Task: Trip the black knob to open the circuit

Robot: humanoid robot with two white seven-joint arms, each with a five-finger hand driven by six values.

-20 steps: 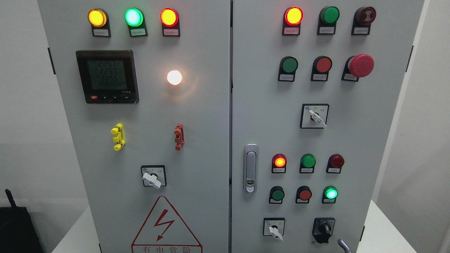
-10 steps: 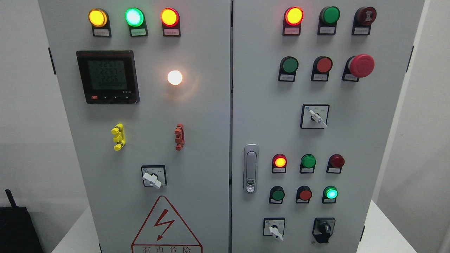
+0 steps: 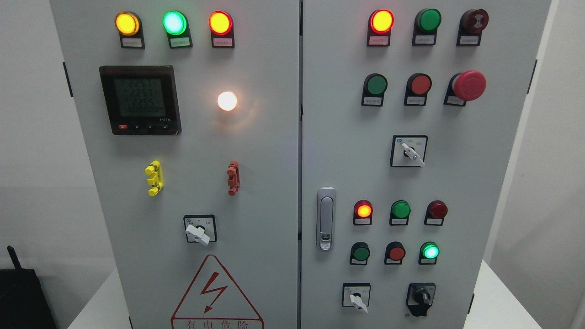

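No robot hand shows in the head view, so there's no telling how the fingers stand. The black knob (image 3: 421, 298) sits low on the cabinet's right door (image 3: 475, 183), its handle pointing roughly straight down. Just left of the knob is a white selector switch (image 3: 356, 298); above the knob glows a lit green lamp (image 3: 430, 251). Further left of the knob, a red lightning triangle (image 3: 215, 292) carries the readable characters 有电危险. The small button labels are too blurred to read.

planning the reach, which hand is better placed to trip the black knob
Probably the right: the black knob sits at the lower right of the right door. Neither hand is in view, so this rests on position alone.
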